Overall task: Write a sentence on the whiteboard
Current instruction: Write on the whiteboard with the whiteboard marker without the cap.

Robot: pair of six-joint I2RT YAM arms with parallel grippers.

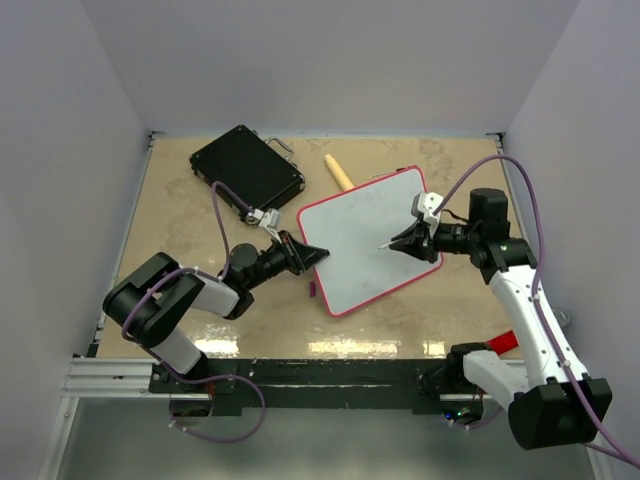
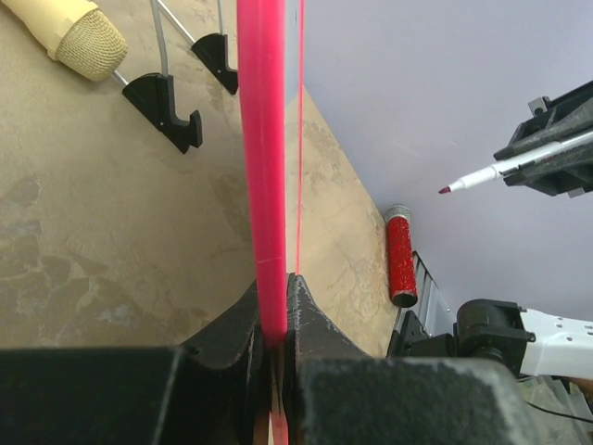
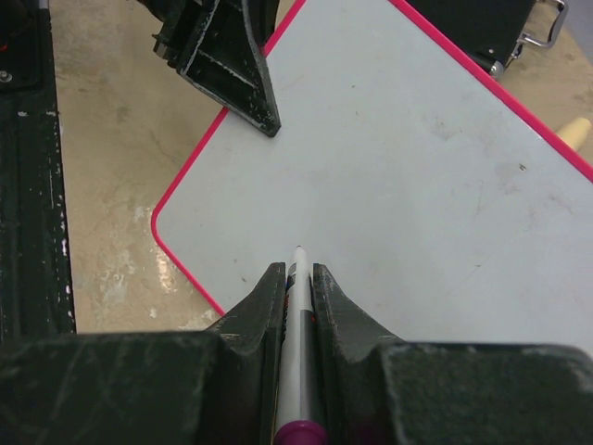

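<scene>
The whiteboard (image 1: 370, 240) is held up above mid-table, turned at an angle so one corner points toward the arms, between the two tools. Its red-pink rim frames a face that is plain white apart from a few faint smudges.

The left tool (image 1: 320, 252) is clenched on the whiteboard's left edge. In the left wrist view its two black fingers (image 2: 310, 320) pinch the pink rim (image 2: 262, 139) from both sides, and the board runs away from the camera edge-on. Two small black feet (image 2: 167, 107) on thin wire legs show on the board's underside, above the tan table (image 1: 200, 330).

The right tool (image 1: 402, 242) grips a marker (image 1: 388, 244) with a white barrel and a purple rear end. In the right wrist view the barrel (image 3: 296, 324) sits tight between the fingers and points at the board's face (image 3: 417, 204). From the left wrist view the marker's reddish tip (image 2: 447, 189) stands apart from the surface, not touching it.

A black hard case (image 1: 247, 165) sits at the far left of the table, close to the board. A tan handle-shaped thing (image 1: 339, 172) lies just beyond the board's far edge. A small pink cap-like piece (image 1: 312, 290) rests near the board's near corner, and a red cylinder (image 2: 400, 255) lies at the table's near right side.
</scene>
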